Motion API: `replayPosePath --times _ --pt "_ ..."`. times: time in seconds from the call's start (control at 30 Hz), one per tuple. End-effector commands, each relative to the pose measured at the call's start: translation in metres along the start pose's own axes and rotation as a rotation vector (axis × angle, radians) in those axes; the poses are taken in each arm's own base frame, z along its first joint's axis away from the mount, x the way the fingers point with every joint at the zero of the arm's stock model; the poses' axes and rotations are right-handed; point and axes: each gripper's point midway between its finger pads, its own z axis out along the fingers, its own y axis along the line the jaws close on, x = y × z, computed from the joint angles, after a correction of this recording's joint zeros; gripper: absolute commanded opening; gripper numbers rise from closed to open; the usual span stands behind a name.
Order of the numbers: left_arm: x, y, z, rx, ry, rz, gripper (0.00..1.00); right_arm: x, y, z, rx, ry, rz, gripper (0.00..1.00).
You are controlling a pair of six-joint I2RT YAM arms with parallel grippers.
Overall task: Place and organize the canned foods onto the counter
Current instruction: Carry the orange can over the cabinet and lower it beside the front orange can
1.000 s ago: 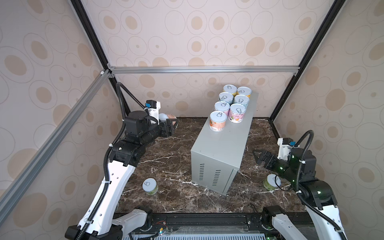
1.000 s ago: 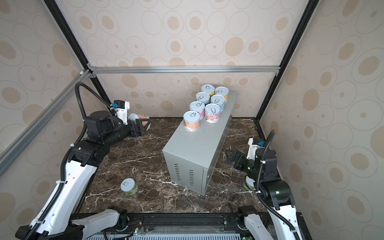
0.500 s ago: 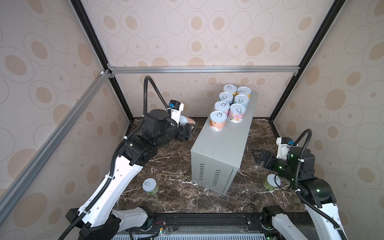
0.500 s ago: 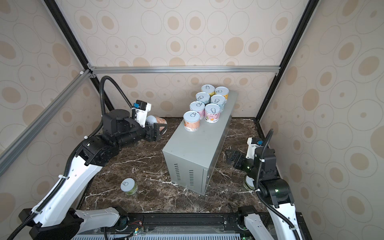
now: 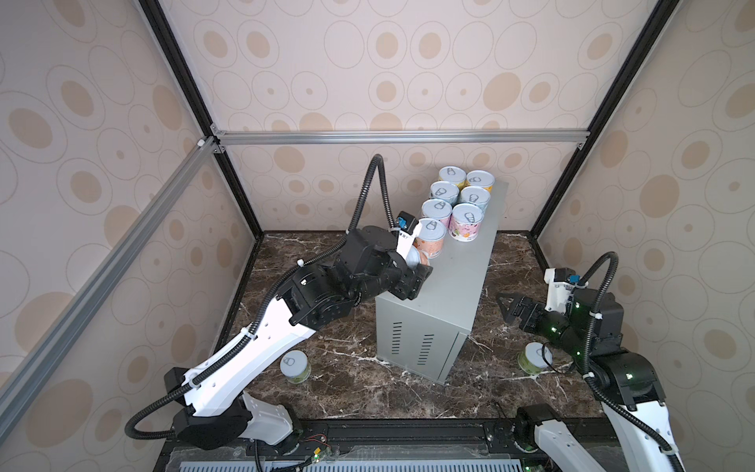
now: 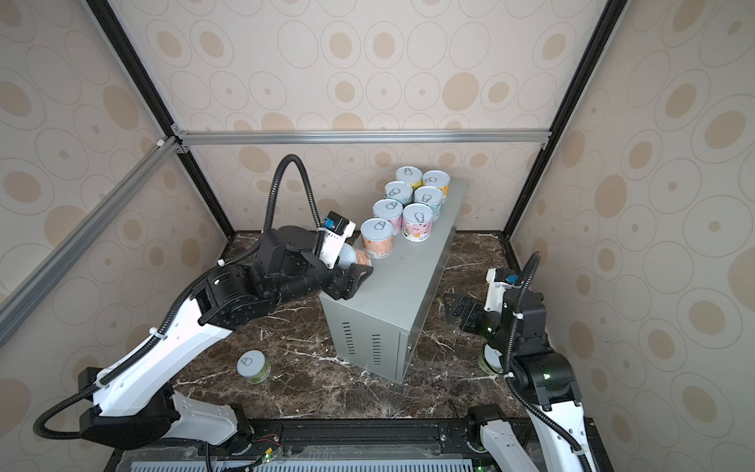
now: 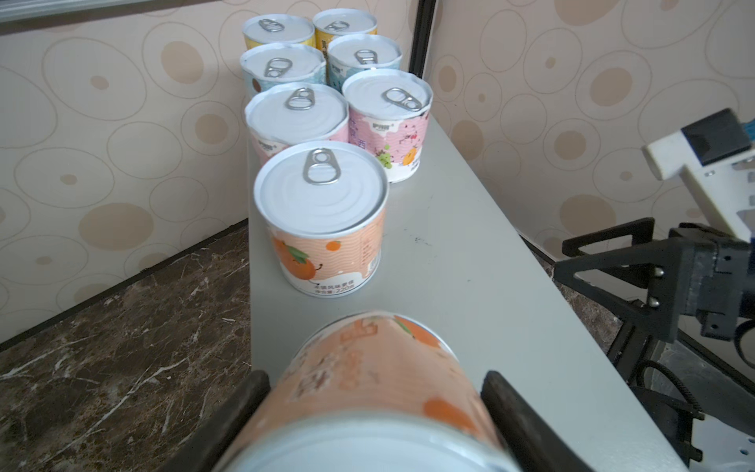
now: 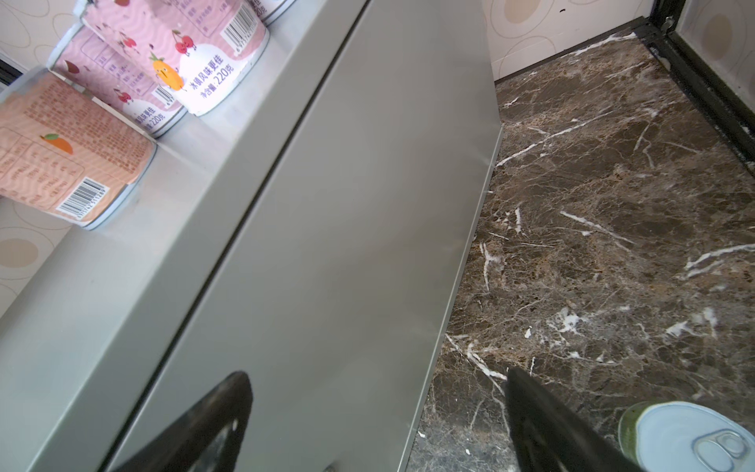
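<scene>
**Left arm.** The left fingers point(image 7: 245, 408) are clenched on a held salmon can point(image 7: 376, 388), one finger against each side of its wall. This can lies tilted on its side with a silver end toward the wrist. It is over the near left edge of the counter point(image 5: 461, 282). I cannot tell whether it touches the top.

**Counter.** Seven cans stand upright on the far half, packed in two rows running near to far.
- The standing salmon can point(image 5: 432, 241) is the nearest, in the left row, just beyond the held one.
- Two pink cans point(image 5: 467, 220) come next.
- Two pale blue cans point(image 5: 444, 192) stand behind the pink pair.
- Two yellow cans point(image 5: 452, 175) are at the far end.

**Right arm.** The right fingers point(image 5: 508, 304) are released, spread wide and grasping nothing. They hover beside the counter's right side, apart from it.

**Marble surface** point(image 5: 367, 392)**.** One green can point(image 5: 533, 359) stands upright near the right, partly under the right arm. Another green can point(image 5: 295, 365) stands upright near the left, well apart from the counter.
</scene>
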Motion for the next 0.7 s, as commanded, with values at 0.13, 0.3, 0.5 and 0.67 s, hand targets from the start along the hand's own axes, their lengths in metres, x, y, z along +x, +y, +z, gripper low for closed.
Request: replayPosePath --times 0.13,0.3,0.5,0.67 --pt "-0.03 -0.025 -0.012 -0.001 -0.07 0.058 0.58 -0.006 0.005 -0.013 -0.009 -0.027 -0.046 0.99" --pt "-0.029 -0.043 -0.001 0.018 -0.046 0.082 0.56 -0.003 0.004 -0.017 -0.007 -0.031 -0.06 0.99" --pt "-0.029 -0.06 0.015 0.031 -0.008 0.107 0.57 -0.001 0.001 -0.023 0.004 -0.047 -0.076 0.99" --pt "-0.028 -0.068 0.03 0.031 0.01 0.107 0.57 0.002 -0.003 -0.029 0.019 -0.06 -0.103 0.99"
